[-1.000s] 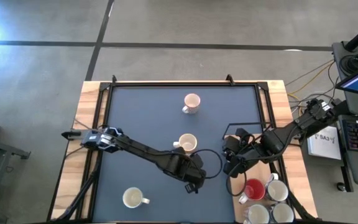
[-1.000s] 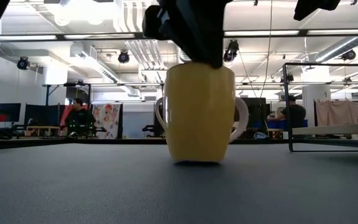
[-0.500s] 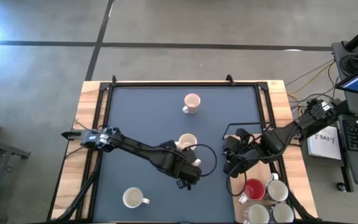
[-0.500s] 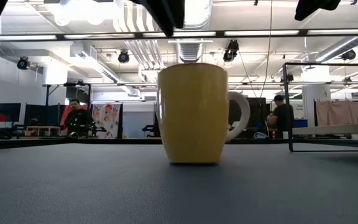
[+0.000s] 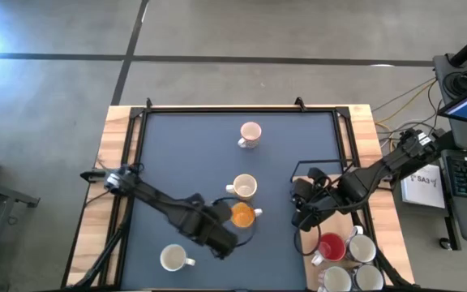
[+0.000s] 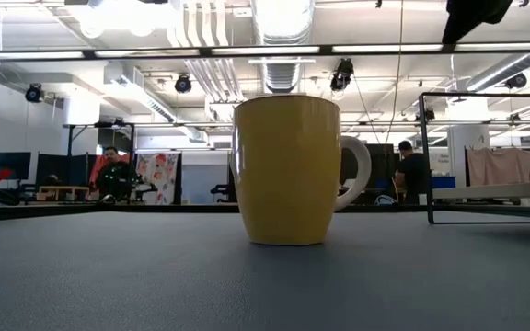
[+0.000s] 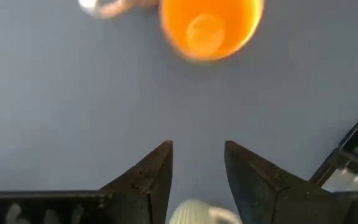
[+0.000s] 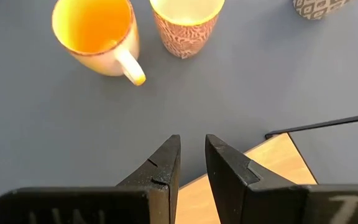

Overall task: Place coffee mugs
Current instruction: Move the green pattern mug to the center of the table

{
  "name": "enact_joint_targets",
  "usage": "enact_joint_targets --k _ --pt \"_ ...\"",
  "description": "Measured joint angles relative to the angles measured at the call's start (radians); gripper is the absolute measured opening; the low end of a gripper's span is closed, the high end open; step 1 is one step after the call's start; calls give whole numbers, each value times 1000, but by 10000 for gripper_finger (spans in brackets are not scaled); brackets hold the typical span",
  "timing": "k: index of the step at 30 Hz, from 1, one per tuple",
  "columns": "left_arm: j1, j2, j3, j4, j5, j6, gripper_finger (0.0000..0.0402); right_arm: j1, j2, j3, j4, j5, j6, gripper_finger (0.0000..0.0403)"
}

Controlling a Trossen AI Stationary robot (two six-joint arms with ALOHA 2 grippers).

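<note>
Legible writing: "SA3" on the white box. Orange mug [image 5: 243,215] upright on counter [image 5: 177,154], just beside left hand [image 5: 217,241]: slightly open, empty. Right hand [image 5: 301,217] near-closed, empty.

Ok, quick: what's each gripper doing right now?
Left gripper: open, empty, near the orange mug.
Right gripper: open narrowly, empty, over the table's right edge.

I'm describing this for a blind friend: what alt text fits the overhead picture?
Four mugs stand apart on a dark mat, the orange mug just beside the left gripper. The right gripper waits near the red mug and three pale mugs clustered at the table's corner.
</note>
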Motion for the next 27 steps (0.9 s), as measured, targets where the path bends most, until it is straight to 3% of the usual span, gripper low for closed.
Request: enact_joint_targets --k 4,7,14,18,27 --pt "-93 -138 -215 0 89 -192 128 0 0 -36 1 0 1 66" --pt "-181 -243 -385 27 194 -418 128 0 0 -64 1 0 4 66" --pt "-351 -392 -682 318 238 -879 128 -9 0 -126 5 2 8 66" --pt "-373 -390 -773 381 235 -970 128 -22 0 -147 18 4 9 66" --pt "-363 -388 -919 458 192 -980 126 -55 0 -158 40 4 9 66"
